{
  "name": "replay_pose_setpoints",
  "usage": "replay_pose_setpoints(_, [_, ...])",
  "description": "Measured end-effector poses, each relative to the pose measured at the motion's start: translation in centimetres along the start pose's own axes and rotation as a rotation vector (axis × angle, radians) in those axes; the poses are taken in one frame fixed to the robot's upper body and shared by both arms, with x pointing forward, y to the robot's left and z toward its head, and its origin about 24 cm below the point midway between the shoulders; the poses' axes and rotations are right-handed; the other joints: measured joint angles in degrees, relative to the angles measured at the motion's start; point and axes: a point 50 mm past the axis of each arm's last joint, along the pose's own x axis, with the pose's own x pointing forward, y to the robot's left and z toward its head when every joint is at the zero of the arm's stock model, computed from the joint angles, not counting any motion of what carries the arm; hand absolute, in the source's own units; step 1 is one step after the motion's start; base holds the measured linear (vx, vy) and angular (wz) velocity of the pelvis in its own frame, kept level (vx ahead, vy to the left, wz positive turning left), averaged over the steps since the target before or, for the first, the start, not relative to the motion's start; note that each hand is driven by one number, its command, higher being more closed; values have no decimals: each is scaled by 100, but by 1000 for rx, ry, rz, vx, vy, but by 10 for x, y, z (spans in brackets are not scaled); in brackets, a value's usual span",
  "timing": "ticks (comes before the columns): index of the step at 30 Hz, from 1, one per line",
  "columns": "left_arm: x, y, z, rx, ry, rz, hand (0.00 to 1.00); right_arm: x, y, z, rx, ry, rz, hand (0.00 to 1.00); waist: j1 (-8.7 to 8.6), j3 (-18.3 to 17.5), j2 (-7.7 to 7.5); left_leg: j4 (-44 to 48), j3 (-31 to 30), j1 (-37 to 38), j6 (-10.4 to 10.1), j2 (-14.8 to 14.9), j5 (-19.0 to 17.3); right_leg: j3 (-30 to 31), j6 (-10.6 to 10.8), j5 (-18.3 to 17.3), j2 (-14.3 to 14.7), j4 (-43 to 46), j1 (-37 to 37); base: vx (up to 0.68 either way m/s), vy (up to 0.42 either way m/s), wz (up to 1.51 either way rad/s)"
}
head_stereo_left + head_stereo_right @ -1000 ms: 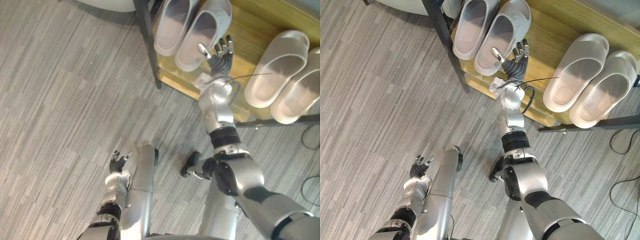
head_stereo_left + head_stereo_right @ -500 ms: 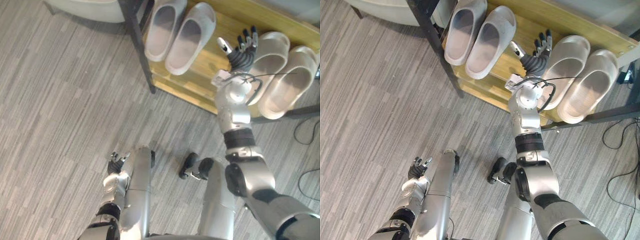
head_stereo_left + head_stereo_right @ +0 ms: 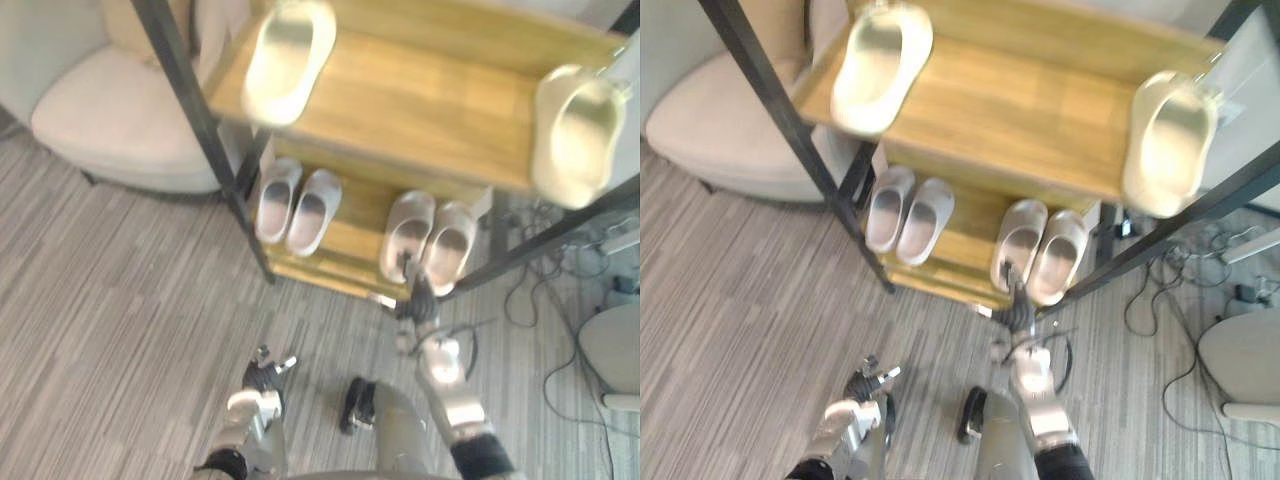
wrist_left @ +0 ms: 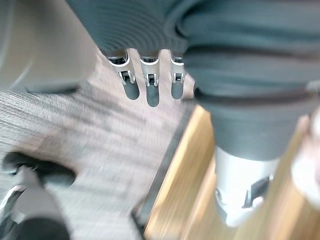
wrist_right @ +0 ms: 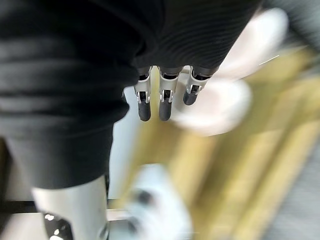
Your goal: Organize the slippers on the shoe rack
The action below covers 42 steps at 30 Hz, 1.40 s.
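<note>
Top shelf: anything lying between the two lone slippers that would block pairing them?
Nothing visible: the left slipper and the right slipper sit at opposite ends of the top shelf, with only bare wood between them.

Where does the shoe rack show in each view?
Left eye view: shoe rack, upper half.
Right eye view: shoe rack, upper half.
Left wrist view: its wooden shelf beyond the left robot hand.
Right wrist view: wooden shelf, blurred, past the right robot hand.
Shared landmark: slipper pair ahead of the right robot hand.
</note>
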Motion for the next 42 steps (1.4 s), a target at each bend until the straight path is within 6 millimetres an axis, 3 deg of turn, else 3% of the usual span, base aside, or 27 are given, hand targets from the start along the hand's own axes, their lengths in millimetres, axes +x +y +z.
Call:
replay_pose_setpoints(2, [-2,0,-6,57,20,-16,0,-20,-12,-57,-33,251,-27,0,-45,-161,127,-859,167,630,38,-37,332,60,81,375,134,-833,524,149,78,-21])
replay_pose_setpoints(3, [-2,0,-6,61,22,-16,0,-23,-14,-63,-37,276,-31,0,-46,-179,147,-946,189,691,39,-35,360,65,77,415,152,-926,582,112,67,-23])
replay_pose_setpoints(4, [-4,4,-8,89,24,-14,0,-37,-21,-86,-38,387,-48,0,-62,-270,244,-1312,244,954,51,-46,519,68,99,615,222,-1334,846,91,47,-11])
replay_pose_setpoints(7, [-11,6,1,158,-55,-53,0,-62,-35,-118,-2,548,-103,0,-109,-415,354,-1931,262,1373,71,-79,776,60,150,944,338,-2030,1284,66,30,-6])
replay_pose_setpoints(9, [-11,7,4,195,-74,-68,0,-69,-42,-125,3,591,-121,0,-113,-466,372,-2128,258,1542,86,-105,888,43,164,1098,366,-2343,1516,29,23,5])
replay_pose_setpoints(11, [-12,1,6,231,-95,-96,0,-78,-46,-134,17,639,-134,0,-126,-513,402,-2269,221,1716,103,-134,934,25,185,1232,409,-2645,1780,-6,24,9])
replay_pose_setpoints(13, [-22,-19,14,263,-174,-182,0,-93,-47,-146,30,707,-148,0,-107,-556,420,-2376,205,1884,144,-169,962,-1,201,1402,441,-2974,2057,-35,29,6])
replay_pose_setpoints(17, [-34,-51,38,267,-305,-340,0,-108,-48,-156,51,778,-158,0,-107,-647,442,-2502,185,1919,204,-241,1054,4,199,1625,435,-3317,2185,-68,25,-1])
replay_pose_setpoints(19, [-50,-75,55,241,-399,-467,0,-119,-49,-162,58,813,-164,0,-111,-698,465,-2625,168,2027,216,-277,1089,-11,232,1724,437,-3539,2363,-72,1,0])
replay_pose_setpoints(27, [-102,-123,98,117,-627,-797,0,-128,-49,-167,74,841,-168,0,-124,-846,469,-2799,64,2143,178,-299,1100,-66,231,1753,476,-3735,2533,-17,-17,4])
replay_pose_setpoints(32, [-112,-128,126,99,-748,-823,0,-128,-47,-167,49,838,-142,0,-125,-911,451,-2848,74,2249,176,-254,1114,-46,233,1733,544,-3740,2597,45,-18,-1])
replay_pose_setpoints(36, [-110,-126,171,122,-910,-753,0,-127,-49,-166,34,832,-132,0,-137,-932,460,-2851,76,2281,172,-237,1117,-41,186,1753,573,-3739,2604,69,-7,-2])
replay_pose_setpoints(40, [-104,-109,227,148,-1088,-576,0,-124,-49,-164,26,822,-116,0,-175,-929,452,-2879,106,2357,175,-252,1115,17,172,1757,569,-3740,2630,41,21,-6])
replay_pose_setpoints(42, [-97,-96,244,161,-1120,-485,0,-121,-47,-163,29,812,-99,0,-206,-911,424,-2886,145,2392,176,-252,1114,53,162,1764,569,-3741,2633,-11,26,-12])
